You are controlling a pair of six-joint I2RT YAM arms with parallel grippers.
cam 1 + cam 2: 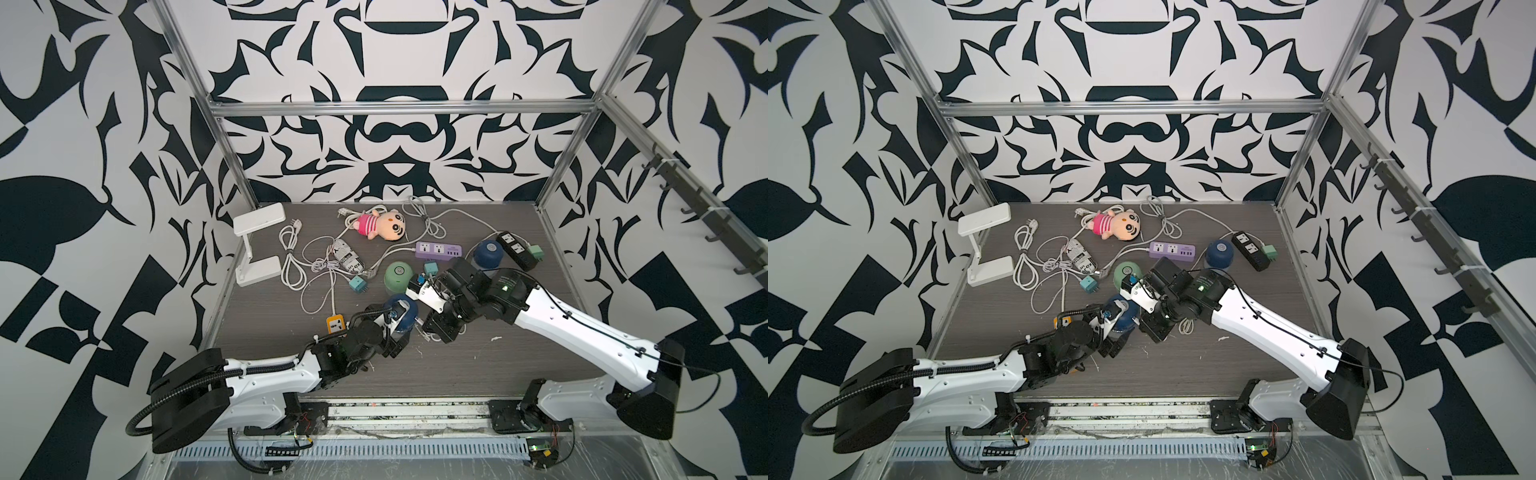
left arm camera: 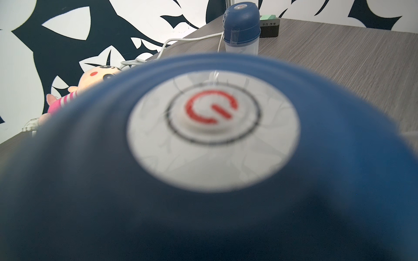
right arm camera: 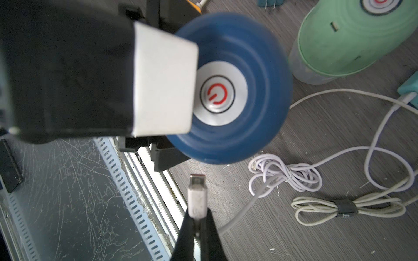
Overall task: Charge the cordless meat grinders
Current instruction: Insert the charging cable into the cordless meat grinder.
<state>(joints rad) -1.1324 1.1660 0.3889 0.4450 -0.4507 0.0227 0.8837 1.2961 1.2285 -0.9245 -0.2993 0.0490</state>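
Left gripper [image 1: 398, 320], jaws spread wide around the blue grinder [image 1: 411, 309], holds it near the front centre of the table [image 1: 478, 365], presumably bracing it for plugging in. Right gripper [image 3: 198, 217] pinches the white cable plug [image 3: 196, 187] just beside it, apparently poised for insertion.

Three walls close the cell, all papered in a bold black-and-white leaf pattern: the back wall [image 1: 399, 137] at twelve o'clock, the left wall [image 1: 75, 174] at nine, the right wall [image 1: 706, 75] at three; an aluminium frame [image 1: 399, 109] stands before them, its posts rising from the table's far corners; the table top [image 1: 478, 365] is grey wood-grain; a dark hook rail [image 1: 706, 210] slants along the frame at two o'clock; a slotted grey duct [image 1: 374, 451] runs along the near edge at six; the light is even and soft.
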